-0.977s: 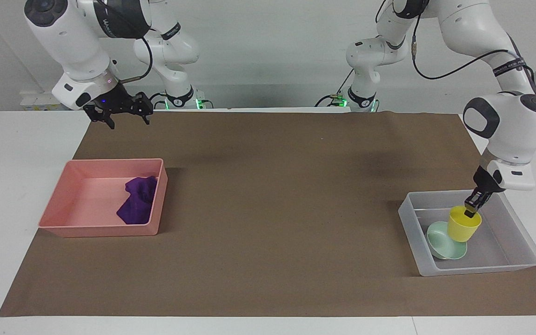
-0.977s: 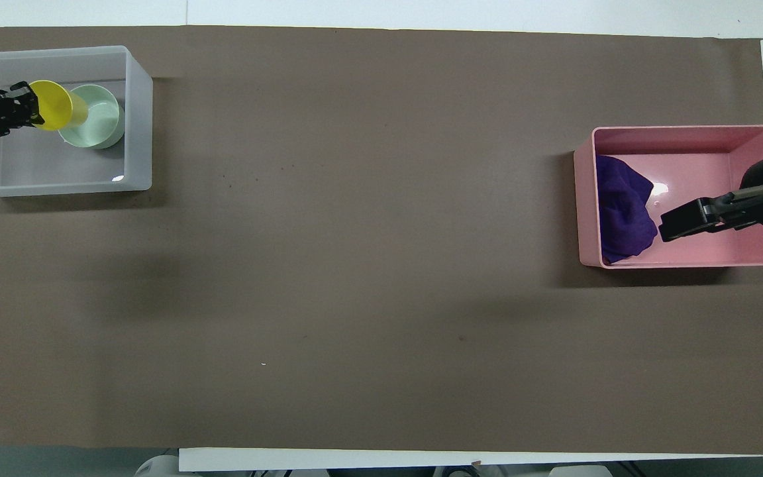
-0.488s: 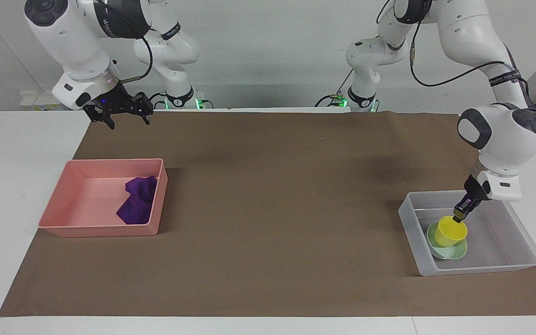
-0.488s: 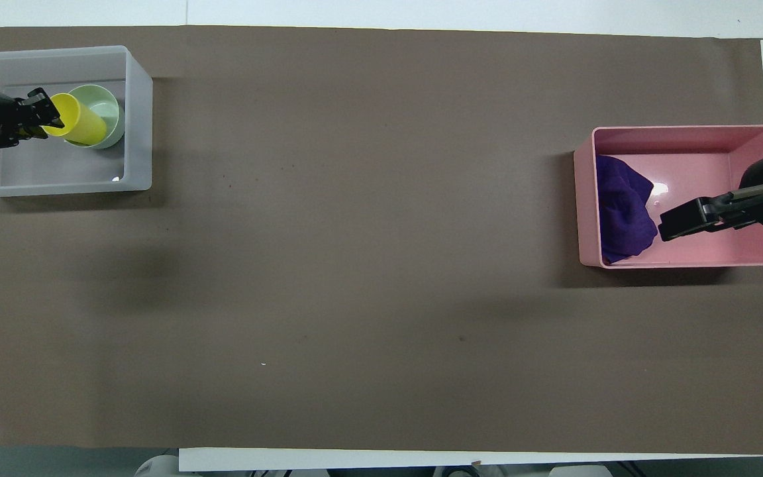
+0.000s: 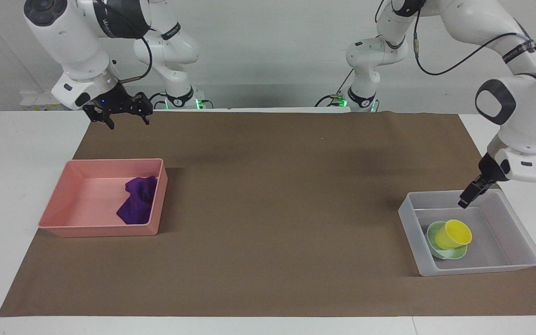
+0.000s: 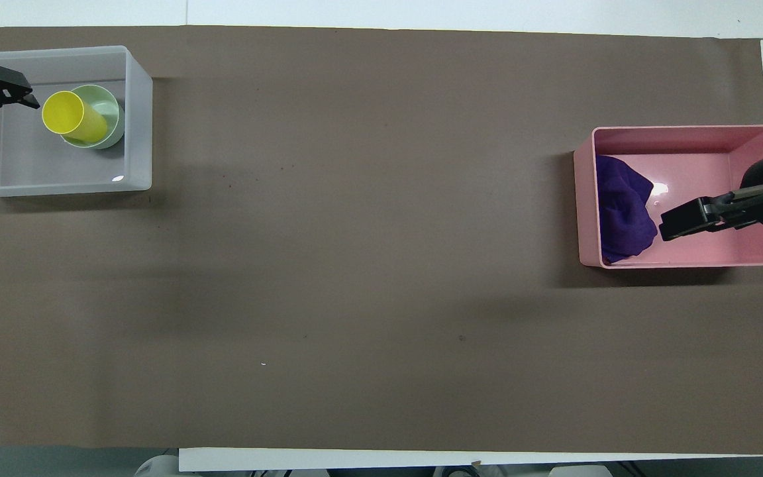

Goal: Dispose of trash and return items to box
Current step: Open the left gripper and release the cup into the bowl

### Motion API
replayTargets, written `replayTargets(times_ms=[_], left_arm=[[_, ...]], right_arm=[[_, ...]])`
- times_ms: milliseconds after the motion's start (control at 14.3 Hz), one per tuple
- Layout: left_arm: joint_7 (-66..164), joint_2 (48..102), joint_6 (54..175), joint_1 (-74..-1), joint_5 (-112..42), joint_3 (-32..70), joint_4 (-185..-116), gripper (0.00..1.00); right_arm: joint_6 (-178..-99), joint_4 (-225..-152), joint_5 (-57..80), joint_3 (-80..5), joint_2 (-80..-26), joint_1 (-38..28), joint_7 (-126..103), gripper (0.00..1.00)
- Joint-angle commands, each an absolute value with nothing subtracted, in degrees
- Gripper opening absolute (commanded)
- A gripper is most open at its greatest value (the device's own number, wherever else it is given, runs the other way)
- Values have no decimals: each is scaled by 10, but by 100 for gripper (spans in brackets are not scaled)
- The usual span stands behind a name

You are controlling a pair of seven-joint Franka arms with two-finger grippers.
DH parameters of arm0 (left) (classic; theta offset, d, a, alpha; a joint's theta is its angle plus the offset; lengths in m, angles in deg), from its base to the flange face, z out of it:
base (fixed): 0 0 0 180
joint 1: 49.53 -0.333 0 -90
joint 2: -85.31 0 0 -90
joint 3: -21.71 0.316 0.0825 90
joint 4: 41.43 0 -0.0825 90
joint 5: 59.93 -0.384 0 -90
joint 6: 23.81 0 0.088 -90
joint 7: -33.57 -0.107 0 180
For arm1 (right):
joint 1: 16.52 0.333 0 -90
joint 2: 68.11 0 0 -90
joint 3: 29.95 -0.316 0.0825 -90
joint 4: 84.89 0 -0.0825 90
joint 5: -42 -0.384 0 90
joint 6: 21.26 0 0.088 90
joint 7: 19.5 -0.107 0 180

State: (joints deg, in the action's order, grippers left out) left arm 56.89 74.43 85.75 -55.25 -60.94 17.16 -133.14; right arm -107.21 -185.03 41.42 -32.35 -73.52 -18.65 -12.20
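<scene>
One yellow cup (image 5: 453, 234) sits tilted in the bowl (image 5: 445, 251), beneath the left tool (image 5: 464, 200)

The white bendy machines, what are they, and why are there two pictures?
They are two robot arms with little black fingers for grabbing. One picture looks at them from across the table; the other looks down from above them. On the brown mat sit two containers. The clear box holds a yellow cup leaning in a green bowl. The pink tray holds a purple rag. The left gripper hangs over the clear box, open and holding nothing. The right gripper waits in the air, open and empty too.
</scene>
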Motion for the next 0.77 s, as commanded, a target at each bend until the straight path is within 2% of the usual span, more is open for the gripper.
replayTargets(times_ms=[0, 279, 698], left_arm=[[509, 800, 790, -534, -619, 167, -1327, 100], [400, 856, 678, -525, -619, 166, -1335, 100], [359, 856, 692, -501, -618, 164, -1343, 100]], right_arm=[[-1084, -1865, 419, -327, -747, -192, -113, 100], [-1085, -1865, 419, -327, -747, -192, -113, 100], [-1106, -1873, 419, -327, -746, -193, -114, 99]])
